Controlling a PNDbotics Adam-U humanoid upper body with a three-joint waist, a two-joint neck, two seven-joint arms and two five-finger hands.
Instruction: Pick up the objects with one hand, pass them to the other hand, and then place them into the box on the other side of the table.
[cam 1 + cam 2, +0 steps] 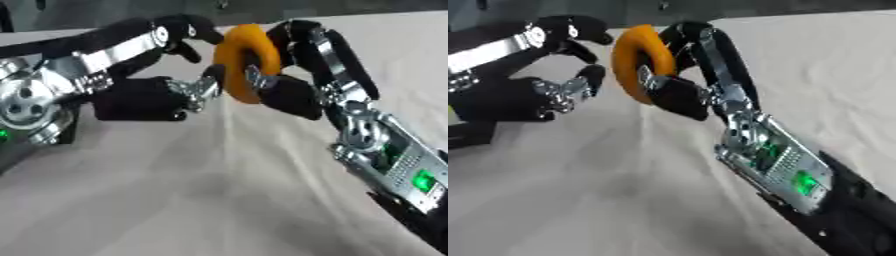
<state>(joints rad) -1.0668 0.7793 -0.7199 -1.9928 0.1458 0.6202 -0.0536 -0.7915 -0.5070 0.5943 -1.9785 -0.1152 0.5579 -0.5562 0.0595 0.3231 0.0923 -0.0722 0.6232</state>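
Observation:
An orange ring (229, 57) hangs upright in the air above the white-covered table (175, 190). My right hand (293, 95) comes in from the lower right and is shut on the ring, with fingers curled over its top and through its hole. From the left, my left hand (140, 97) has a finger (588, 34) and thumb (588, 75) spread apart in a curve beside the ring's left edge. The right eye view shows a small gap between them and the ring, so I cannot tell whether they touch it. A black box is partly in view at the left, behind my left hand.
The wrinkled white cloth covers the table below and in front of both hands. A dark strip (754, 5) runs along the table's far edge at the top. Both forearms (789, 170) fill much of the sides of the views.

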